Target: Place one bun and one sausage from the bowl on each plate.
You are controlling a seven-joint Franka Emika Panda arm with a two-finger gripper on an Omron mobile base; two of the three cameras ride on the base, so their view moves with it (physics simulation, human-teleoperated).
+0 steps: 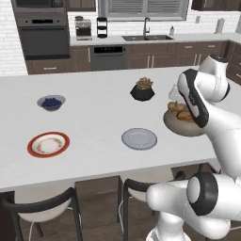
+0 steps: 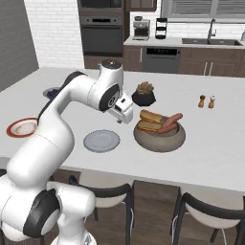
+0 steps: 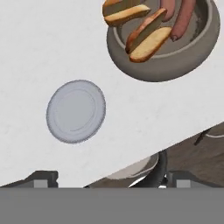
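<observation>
We see our gripper (image 2: 125,115) standing wide open and empty above the counter (image 1: 94,117), between the grey plate (image 3: 76,111) and the bowl (image 3: 201,48). The buns (image 3: 148,41) and sausages (image 3: 181,19) lie in the bowl, which sits just beside the gripper on the side away from the plate. Their long axes run in different directions, slanting across the bowl. The orange-rimmed plate (image 1: 48,144) is well apart. In the left base view our arm hides the right part of the bowl; how many buns there are we cannot tell.

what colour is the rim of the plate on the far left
Orange-red, around a white middle; the plate shows best in the left base view.
</observation>
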